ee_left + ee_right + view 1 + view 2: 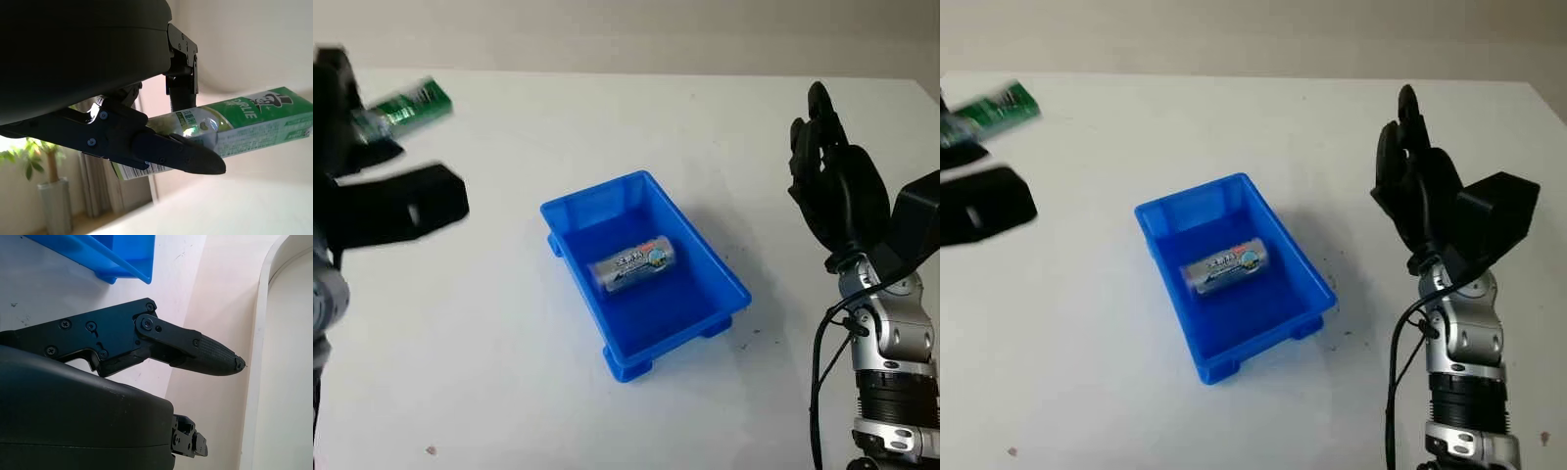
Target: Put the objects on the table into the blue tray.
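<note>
The left hand (372,186) is raised at the far left of the white table (509,372), its fingers (181,156) clamped around a green toothpaste box (254,122) — held up off the surface, well apart from the blue tray (724,284). A small cylindrical can (633,264) lies on its side inside the tray. The right hand (1420,196) hovers open to the tray's right — holding nothing

Left hand (372,186) clenched, far left; right hand (832,186) (open) upright.
</note>
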